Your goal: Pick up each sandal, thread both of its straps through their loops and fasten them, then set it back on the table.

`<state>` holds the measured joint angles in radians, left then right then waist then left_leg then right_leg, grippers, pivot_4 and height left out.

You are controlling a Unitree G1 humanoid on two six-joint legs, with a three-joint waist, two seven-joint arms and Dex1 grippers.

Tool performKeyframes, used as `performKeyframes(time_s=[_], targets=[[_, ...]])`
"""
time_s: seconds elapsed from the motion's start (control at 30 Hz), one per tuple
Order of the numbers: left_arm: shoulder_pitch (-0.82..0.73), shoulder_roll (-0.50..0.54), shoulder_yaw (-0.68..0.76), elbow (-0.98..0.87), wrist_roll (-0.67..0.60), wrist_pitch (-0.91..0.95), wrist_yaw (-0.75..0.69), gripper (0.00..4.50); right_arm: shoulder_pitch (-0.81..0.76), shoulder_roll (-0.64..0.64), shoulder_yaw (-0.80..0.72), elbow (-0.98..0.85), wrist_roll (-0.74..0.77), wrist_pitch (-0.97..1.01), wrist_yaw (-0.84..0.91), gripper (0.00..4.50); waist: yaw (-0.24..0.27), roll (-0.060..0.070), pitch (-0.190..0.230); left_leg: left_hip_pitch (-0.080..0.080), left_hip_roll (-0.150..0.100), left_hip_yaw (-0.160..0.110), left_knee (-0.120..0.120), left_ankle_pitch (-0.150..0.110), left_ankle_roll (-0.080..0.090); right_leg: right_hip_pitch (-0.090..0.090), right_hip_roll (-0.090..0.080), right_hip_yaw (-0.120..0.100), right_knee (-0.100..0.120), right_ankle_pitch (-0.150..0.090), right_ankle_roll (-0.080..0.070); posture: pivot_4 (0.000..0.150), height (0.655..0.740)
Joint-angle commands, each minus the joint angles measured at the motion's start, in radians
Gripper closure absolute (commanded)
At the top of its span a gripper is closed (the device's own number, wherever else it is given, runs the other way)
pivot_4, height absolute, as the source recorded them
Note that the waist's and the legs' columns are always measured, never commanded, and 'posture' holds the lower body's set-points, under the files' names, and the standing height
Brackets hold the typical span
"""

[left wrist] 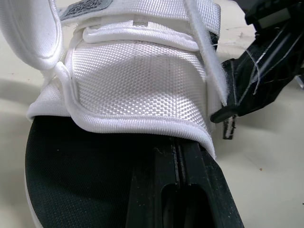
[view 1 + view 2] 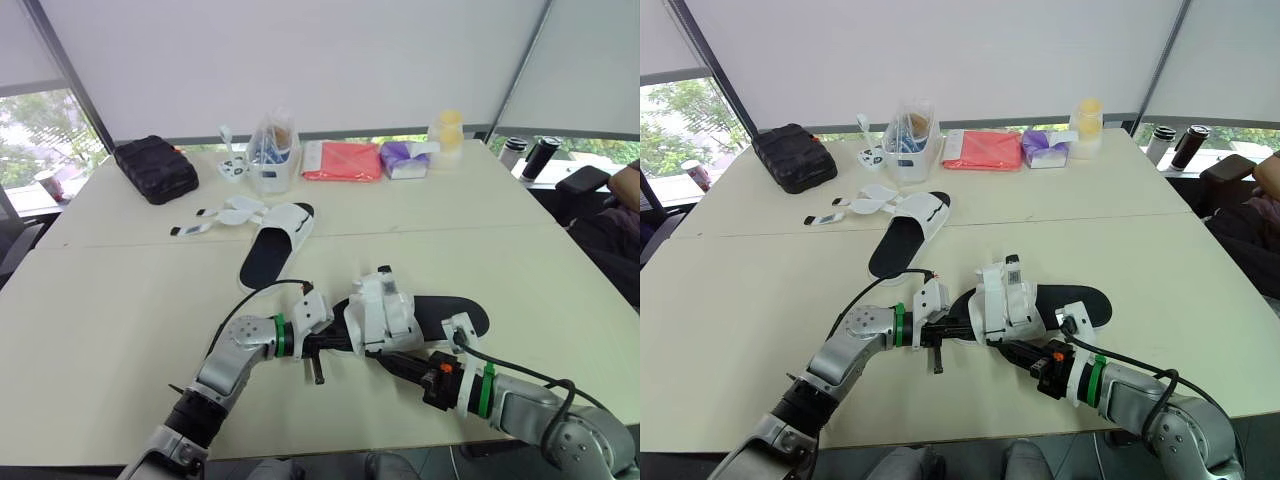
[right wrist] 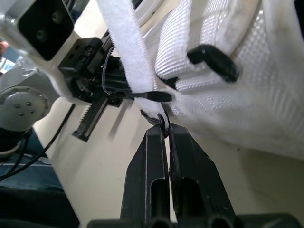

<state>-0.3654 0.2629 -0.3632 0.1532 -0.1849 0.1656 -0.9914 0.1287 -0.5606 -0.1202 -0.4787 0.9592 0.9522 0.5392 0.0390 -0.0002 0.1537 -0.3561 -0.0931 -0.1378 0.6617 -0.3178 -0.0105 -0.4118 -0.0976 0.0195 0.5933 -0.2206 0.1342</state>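
The near sandal [image 2: 415, 312] has a black sole and white woven straps and lies close to the table's front edge. My left gripper [image 2: 338, 343] is at its toe end, shut on the black sole [image 1: 95, 180] just under the front strap [image 1: 137, 80]. From the right, my right gripper [image 3: 164, 132] is shut on the tip of a loose white strap [image 3: 124, 45] beside the sandal's upper. The second sandal [image 2: 275, 245] lies farther back with its straps [image 2: 225, 215] spread open to the left.
Along the back of the table [image 2: 120, 300] stand a black case [image 2: 155, 168], a clear bag of items [image 2: 272, 150], a red packet [image 2: 342, 160], a purple pack [image 2: 405, 158] and a yellow jar [image 2: 446, 130]. A person [image 2: 625, 190] sits at the right edge.
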Motion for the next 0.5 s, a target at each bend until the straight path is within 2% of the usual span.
performKeyframes(time_s=[0.03, 0.37, 0.5], targets=[[0.027, 0.006, -0.039, 0.053, 0.043, 0.037, 0.006, 4.5, 0.026, -0.017, 0.026, -0.061, 0.033, 0.021, 0.036, 4.46, 0.0, 0.0, 0.0, 0.0, 0.0, 0.0, 0.0, 0.0, 0.0, 0.0, 0.0, 0.0, 0.0, 0.0, 0.0, 0.15, 0.74], [0.027, 0.006, -0.042, 0.057, 0.044, 0.032, 0.004, 4.5, 0.139, -0.212, 0.071, -0.089, -0.036, 0.016, 0.185, 4.46, 0.002, -0.001, 0.001, 0.0, -0.001, 0.0, -0.001, 0.0, 0.0, 0.001, -0.001, -0.001, -0.002, -0.001, 0.003, 0.15, 0.74], [0.027, 0.006, -0.043, 0.059, 0.045, 0.032, 0.005, 4.5, 0.143, -0.244, 0.057, -0.089, -0.03, 0.011, 0.223, 4.46, 0.003, -0.003, 0.002, 0.0, -0.001, -0.001, -0.002, 0.0, 0.0, 0.001, -0.001, -0.001, -0.003, -0.001, 0.003, 0.15, 0.74]])
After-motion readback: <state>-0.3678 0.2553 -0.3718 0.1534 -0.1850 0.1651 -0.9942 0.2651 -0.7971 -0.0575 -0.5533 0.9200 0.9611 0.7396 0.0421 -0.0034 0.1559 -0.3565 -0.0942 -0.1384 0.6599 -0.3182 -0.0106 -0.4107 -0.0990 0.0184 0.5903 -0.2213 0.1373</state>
